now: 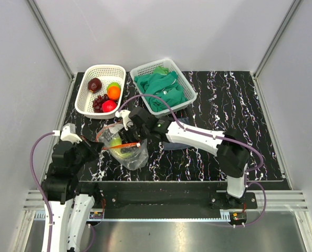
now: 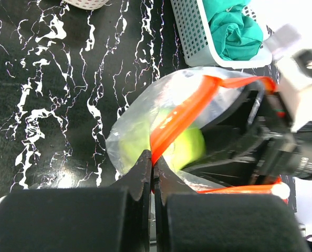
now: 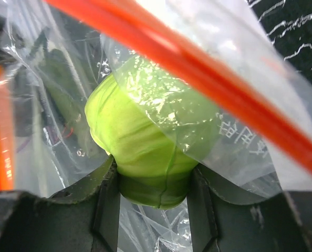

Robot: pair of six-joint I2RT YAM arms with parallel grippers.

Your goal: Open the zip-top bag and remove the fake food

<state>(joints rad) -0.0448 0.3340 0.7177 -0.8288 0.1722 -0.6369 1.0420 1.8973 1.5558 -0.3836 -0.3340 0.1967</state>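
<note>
Well into the removal step, to judge by the bag (image 1: pixel 132 157) gaping open near the front left of the table (image 1: pixel 240 115), between the two arms and a little short of the white basket (image 1: pixel 85 102) with plastic fruit (image 1: pixel 113 93) in it. Pinched tight on the orange zip strip (image 2: pixel 182 113) with the left gripper (image 2: pixel 152 167), jaws closed to a slit, anchoring the near lip of the mouth. Deep inside that mouth with the right gripper (image 3: pixel 153 205), clamped by the look of it on the pale green cabbage (image 3: pixel 140 142), a finger (image 3: pixel 104 205) pressed to each flank of its lower end. Next, most likely: let go of the cabbage, keeping the left pinch firm so as not to drag the thin plastic along. Worth watching for film caught between finger and cabbage, hard to rule out from the wrist view with so much clear plastic draped over the top. After that, probably a fresh grip on the cabbage. As for the lie of the bag: mouth turned up and toward the far right, facing the right arm; closed bottom slumped toward the near edge; long axis running roughly far to near, a little slanted. As for the cabbage: roundish, slightly longer along the line of the fingers, far end pointing deeper into the bag.
</note>
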